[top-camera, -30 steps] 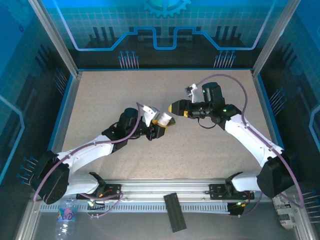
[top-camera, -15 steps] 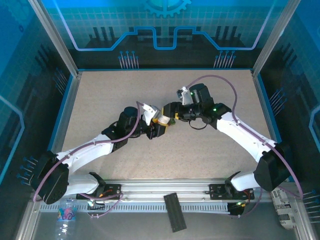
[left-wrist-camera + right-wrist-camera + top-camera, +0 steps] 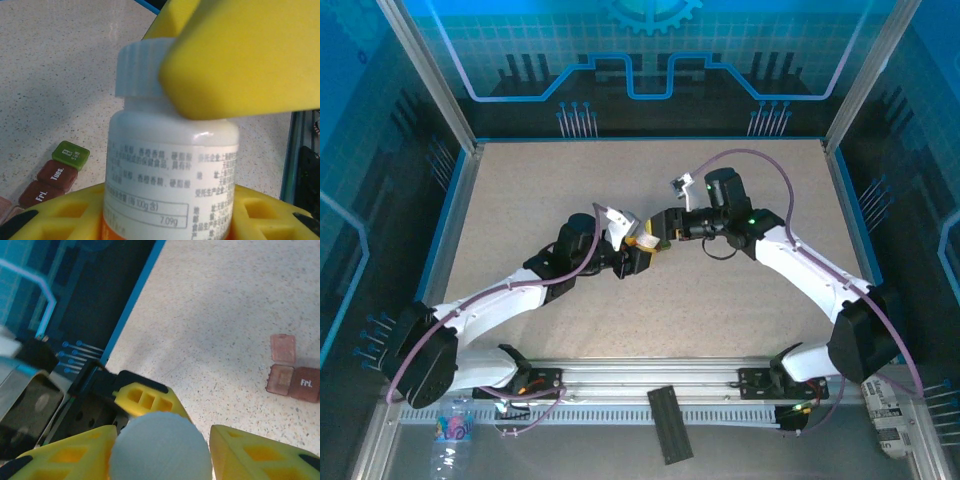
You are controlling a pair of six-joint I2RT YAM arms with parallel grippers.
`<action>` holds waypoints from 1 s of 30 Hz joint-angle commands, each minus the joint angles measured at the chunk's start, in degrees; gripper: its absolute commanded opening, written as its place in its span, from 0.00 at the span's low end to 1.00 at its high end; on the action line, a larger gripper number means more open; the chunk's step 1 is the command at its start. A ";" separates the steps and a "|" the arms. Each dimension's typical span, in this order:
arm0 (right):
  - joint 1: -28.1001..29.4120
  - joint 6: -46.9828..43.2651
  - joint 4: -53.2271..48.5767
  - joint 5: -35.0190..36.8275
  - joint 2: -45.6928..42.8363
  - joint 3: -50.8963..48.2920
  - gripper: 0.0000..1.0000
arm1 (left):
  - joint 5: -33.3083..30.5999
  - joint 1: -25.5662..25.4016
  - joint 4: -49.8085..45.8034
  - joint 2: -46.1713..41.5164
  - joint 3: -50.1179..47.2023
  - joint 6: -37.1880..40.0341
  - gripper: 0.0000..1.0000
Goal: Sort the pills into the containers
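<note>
A white bottle [image 3: 170, 150] with a ribbed white cap [image 3: 142, 70] and an orange band stands upright in my left gripper [image 3: 167, 215], which is shut on its body. My right gripper [image 3: 160, 450] straddles the cap [image 3: 160, 447] from above, jaws open; one finger touches it and a sliver of gap remains at the other. One of its yellow fingers [image 3: 240, 55] presses at the cap's side. Both grippers meet at the table's middle [image 3: 650, 238]. The containers [image 3: 57, 174], dark red cells and a green end cell [image 3: 71, 155], lie on the table beyond, one lid open [image 3: 283, 347]. The pills are out of view.
The speckled table [image 3: 520, 200] is bounded by a blue rim and metal posts. A black flat piece [image 3: 670, 422] lies on the front rail and a water bottle [image 3: 452, 428] stands outside at the near left.
My right gripper has moved left to the bottle held by the left gripper and has been narrowing its jaws round the cap. The left arm has stayed still.
</note>
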 commanded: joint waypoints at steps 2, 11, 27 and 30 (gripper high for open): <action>-3.17 -6.35 3.99 -9.32 -2.13 -2.85 0.52 | 1.03 0.18 0.93 -0.45 1.21 0.44 0.00; -4.98 10.44 10.75 -5.36 -7.13 -6.54 0.78 | 0.60 0.18 0.75 -0.49 1.03 0.55 0.00; 1.61 17.62 1.39 6.28 -0.31 2.05 0.69 | 0.68 0.19 0.71 0.11 1.74 0.25 0.00; 2.70 17.54 1.65 6.06 0.68 2.34 0.62 | 0.62 0.17 0.71 0.13 1.73 0.26 0.00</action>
